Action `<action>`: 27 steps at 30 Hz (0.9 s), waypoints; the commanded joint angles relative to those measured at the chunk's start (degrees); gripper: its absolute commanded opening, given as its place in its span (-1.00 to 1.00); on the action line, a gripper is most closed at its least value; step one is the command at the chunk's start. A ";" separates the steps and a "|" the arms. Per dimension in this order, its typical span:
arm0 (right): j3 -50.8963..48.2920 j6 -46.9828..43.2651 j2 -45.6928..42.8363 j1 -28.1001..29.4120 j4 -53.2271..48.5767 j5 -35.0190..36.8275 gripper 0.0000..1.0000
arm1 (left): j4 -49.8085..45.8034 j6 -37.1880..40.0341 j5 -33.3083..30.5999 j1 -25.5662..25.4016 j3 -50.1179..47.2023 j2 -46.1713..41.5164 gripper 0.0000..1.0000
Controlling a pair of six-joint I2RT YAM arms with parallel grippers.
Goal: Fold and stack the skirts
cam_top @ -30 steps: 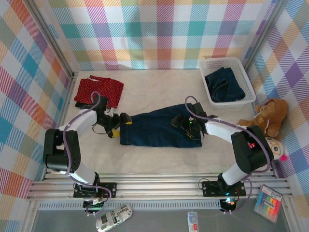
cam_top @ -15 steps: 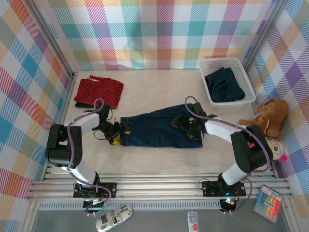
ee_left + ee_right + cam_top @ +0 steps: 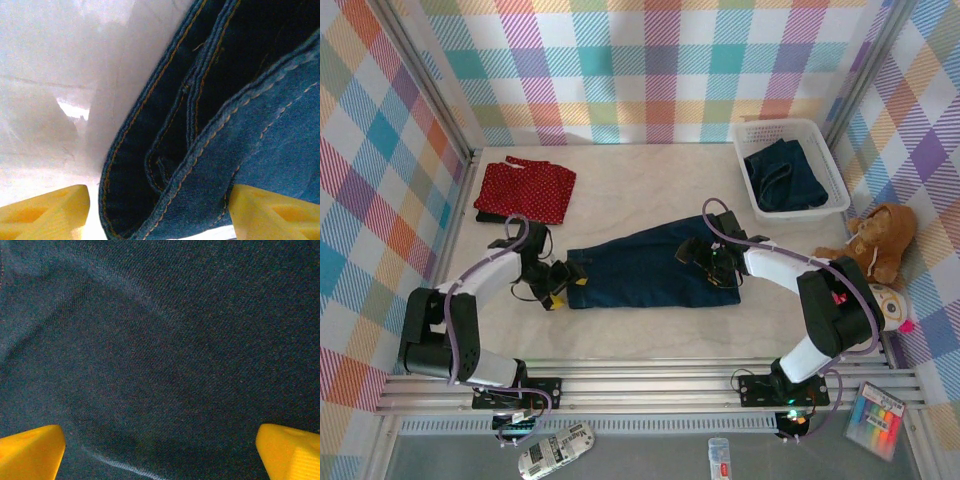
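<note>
A dark blue denim skirt [image 3: 645,268] lies flat mid-table. My left gripper [image 3: 563,281] is at its left near corner. In the left wrist view the gripper [image 3: 160,220] stands open, and the skirt's stitched edge [image 3: 200,150] lies between the yellow fingertips [image 3: 45,212]. The right-hand tip touches the cloth; the left-hand one is just clear of it. My right gripper [image 3: 705,256] rests over the skirt's right part, open [image 3: 160,455], with plain denim [image 3: 165,350] under it. A red dotted skirt [image 3: 525,188] lies on a black skirt [image 3: 492,215] at the back left.
A white mesh basket [image 3: 820,135] at the back right holds another denim skirt [image 3: 780,175]. A brown teddy bear [image 3: 875,240] sits against the right wall. Bare table lies between the red skirt and the basket.
My left gripper has slid along the skirt's left edge toward the near corner, and its jaws have narrowed a little. The right arm has stayed put.
</note>
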 commanded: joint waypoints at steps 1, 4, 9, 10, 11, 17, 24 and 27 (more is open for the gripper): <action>-0.65 0.24 2.27 -0.11 -3.21 1.53 0.98 | 1.12 -8.67 -0.87 -1.86 -1.16 -2.26 0.45; -0.66 0.15 2.25 -0.12 -3.14 1.56 0.98 | -1.41 -11.94 -4.21 -1.91 -1.89 -4.55 0.49; -0.93 0.09 2.36 -0.12 -2.79 1.53 0.98 | -0.11 -15.04 -1.63 -2.41 -4.63 -7.91 0.52; -0.91 0.21 2.50 -0.12 -2.79 1.48 0.98 | 1.22 -16.26 -0.34 -2.88 -5.39 -8.20 0.52; -0.82 0.31 2.59 -0.12 -2.72 1.36 0.98 | 2.26 -17.53 0.27 -3.46 -5.82 -8.42 0.52; -0.91 0.54 2.72 -0.12 -2.37 1.09 0.98 | 9.72 -24.58 -3.73 -5.94 -7.77 -9.53 0.46; -1.02 0.70 2.46 -0.12 -2.20 1.35 0.98 | 14.64 -28.79 -9.33 -6.65 -11.29 -8.73 0.44; -1.12 0.70 2.51 -0.12 -2.29 1.49 0.98 | 16.27 -29.27 -7.94 -6.82 -12.78 -6.98 0.44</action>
